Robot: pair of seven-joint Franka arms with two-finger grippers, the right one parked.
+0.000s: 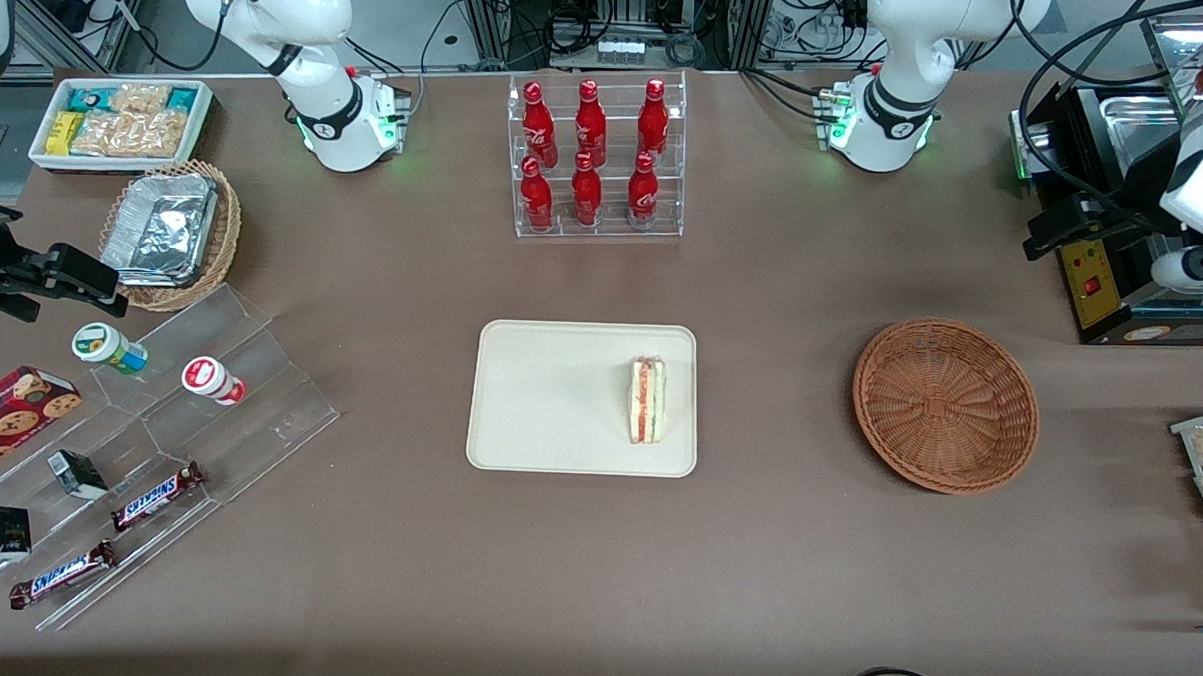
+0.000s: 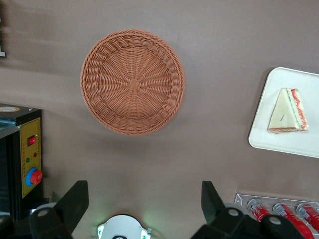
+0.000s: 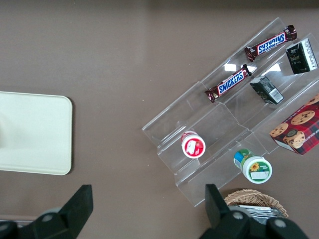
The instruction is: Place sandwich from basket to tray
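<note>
The sandwich lies on the cream tray in mid-table, close to the tray edge that faces the basket. The reddish-brown wicker basket sits on the table toward the working arm's end, with nothing in it. My left gripper hangs high above the table, well clear of the basket and the tray. It is open, with only bare tablecloth and the arm's base showing between its fingers.
A rack of red bottles stands farther from the front camera than the tray. A black box with a red button sits beside the basket. A clear stepped shelf with snacks, a foil-container basket and a snack bin lie toward the parked arm's end.
</note>
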